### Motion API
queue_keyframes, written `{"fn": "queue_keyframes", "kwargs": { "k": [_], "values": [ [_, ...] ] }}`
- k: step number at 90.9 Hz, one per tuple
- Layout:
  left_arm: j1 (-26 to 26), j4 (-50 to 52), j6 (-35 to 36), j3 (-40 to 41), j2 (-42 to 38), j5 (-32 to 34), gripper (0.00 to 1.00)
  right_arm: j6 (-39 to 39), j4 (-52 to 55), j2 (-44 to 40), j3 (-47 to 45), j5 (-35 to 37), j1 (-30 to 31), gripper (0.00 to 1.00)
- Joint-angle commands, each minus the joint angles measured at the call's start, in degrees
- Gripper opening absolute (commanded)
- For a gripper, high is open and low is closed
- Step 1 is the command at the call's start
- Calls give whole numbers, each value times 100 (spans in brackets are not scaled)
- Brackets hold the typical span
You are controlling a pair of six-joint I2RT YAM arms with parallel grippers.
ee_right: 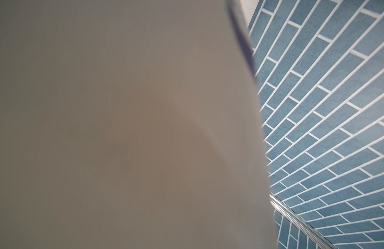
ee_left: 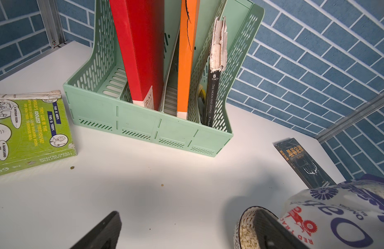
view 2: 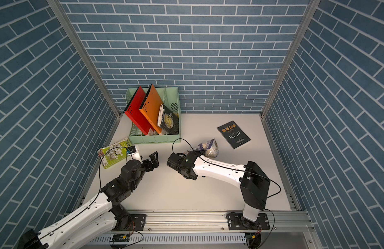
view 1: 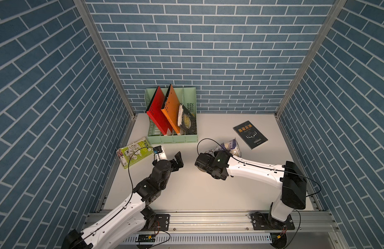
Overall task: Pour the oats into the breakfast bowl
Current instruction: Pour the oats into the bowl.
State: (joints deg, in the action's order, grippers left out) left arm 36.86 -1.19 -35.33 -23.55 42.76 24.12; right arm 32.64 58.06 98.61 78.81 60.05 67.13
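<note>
Entry: pour in progress, bowl part filled. Top views: the right gripper point(view 1: 208, 160) is held over the middle of the table point(view 1: 197, 194), its jaws hidden under the wrist. The oats pouch point(view 1: 231, 147) juts out behind it, clear of the table with its blue-patterned bottom raised. The jaws are therefore judged clamped on the pouch, which is tipped mouth-down so the contents run out. What lies beneath that wrist is covered. The left gripper point(view 1: 168, 158) stands just beside the right one, jaws spread wide and empty, probably placed close to steady the receiving vessel if needed. A green illustrated book point(view 1: 134, 154) lies on its outer side, a mint file holder point(view 1: 172, 139) ahead of both tools, and a black book point(view 1: 250, 134) beyond the pouch. Left wrist view: the breakfast bowl point(ee_left: 244, 215) sits on the table directly behind the left finger point(ee_left: 271, 228) nearer the right arm, with oats point(ee_left: 245, 235) inside. The pouch hangs over the bowl's far side with its print upside down and its mouth hidden by that finger. Stray specks point(ee_left: 162, 185) lie ahead of the open jaws. Right wrist view: a blurred pale surface point(ee_right: 122, 129), presumably the pouch, fills the lens, and no jaws are shown.
</note>
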Motion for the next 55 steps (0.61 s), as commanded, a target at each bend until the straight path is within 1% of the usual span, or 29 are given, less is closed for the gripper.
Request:
{"fn": "queue_keyframes", "kwargs": {
  "k": [1, 29, 55],
  "values": [
    [-44, 4, 62, -140, 4, -15, 99, 101, -54, -37, 27, 809, 41, 0],
    [-44, 10, 90, -167, 30, -10, 99, 300, -297, -177, -234, 1092, 54, 0],
    [-43, 9, 105, -231, 82, 5, 99, 408, -468, -243, -339, 1211, 90, 0]
  ]
}}
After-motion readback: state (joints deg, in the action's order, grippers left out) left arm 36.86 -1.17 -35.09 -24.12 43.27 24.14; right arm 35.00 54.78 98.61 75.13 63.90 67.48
